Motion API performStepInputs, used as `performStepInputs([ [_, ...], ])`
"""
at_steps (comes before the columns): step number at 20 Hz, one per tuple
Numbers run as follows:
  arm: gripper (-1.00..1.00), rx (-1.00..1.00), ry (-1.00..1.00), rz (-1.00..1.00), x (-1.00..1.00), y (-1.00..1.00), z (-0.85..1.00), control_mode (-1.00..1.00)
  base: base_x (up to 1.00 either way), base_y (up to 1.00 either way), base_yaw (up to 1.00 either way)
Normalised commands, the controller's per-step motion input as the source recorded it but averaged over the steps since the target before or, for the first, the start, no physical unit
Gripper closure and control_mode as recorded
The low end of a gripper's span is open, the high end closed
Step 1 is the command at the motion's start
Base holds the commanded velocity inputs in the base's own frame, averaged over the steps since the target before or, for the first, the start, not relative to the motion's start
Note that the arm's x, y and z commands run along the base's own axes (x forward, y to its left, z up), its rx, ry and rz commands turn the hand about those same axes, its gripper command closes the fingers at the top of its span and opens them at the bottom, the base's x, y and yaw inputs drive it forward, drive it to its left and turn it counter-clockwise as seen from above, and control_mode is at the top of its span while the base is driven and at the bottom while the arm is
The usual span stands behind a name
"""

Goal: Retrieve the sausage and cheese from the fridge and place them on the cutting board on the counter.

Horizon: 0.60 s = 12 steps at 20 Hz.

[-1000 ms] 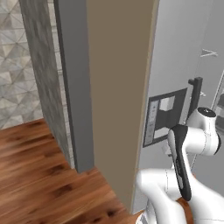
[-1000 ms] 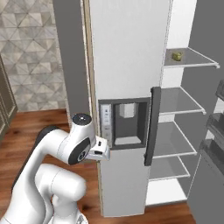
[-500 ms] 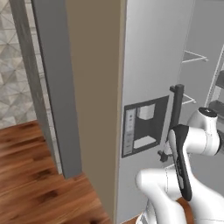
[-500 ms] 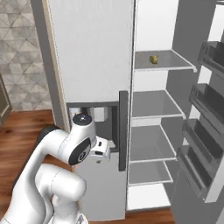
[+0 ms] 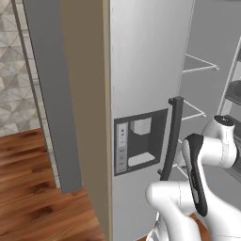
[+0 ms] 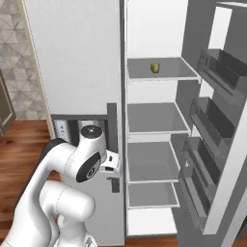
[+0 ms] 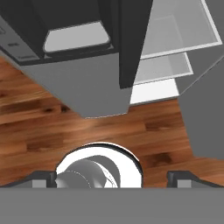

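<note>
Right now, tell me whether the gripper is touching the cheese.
Apart. The right base view shows the cheese alone on the fridge's top shelf, with the gripper far below beside the handle.

The cheese (image 6: 155,68) sits on the top shelf (image 6: 164,76) inside the fridge (image 6: 87,72), right of its handle (image 6: 112,144).

Even, flat rendered light around me, no glare. Inside the fridge (image 6: 159,120) the white shelves look brightest; its closed door casts soft shade on the floor beneath. Edges stay sharp, undistorted.
</note>
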Motion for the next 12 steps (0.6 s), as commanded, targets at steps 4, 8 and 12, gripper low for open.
performStepInputs([
  [4,-1.0,0.0,0.0,0.0,0.0,0.0,0.0,1.0,0.0,-0.38,0.13],
  [8,-1.0,0.0,0.0,0.0,0.0,0.0,0.0,1.0,0.04,-0.29,0.09],
  [12,-1.0,0.0,0.0,0.0,0.0,0.0,0.0,1.0,0.17,-0.41,0.11],
])
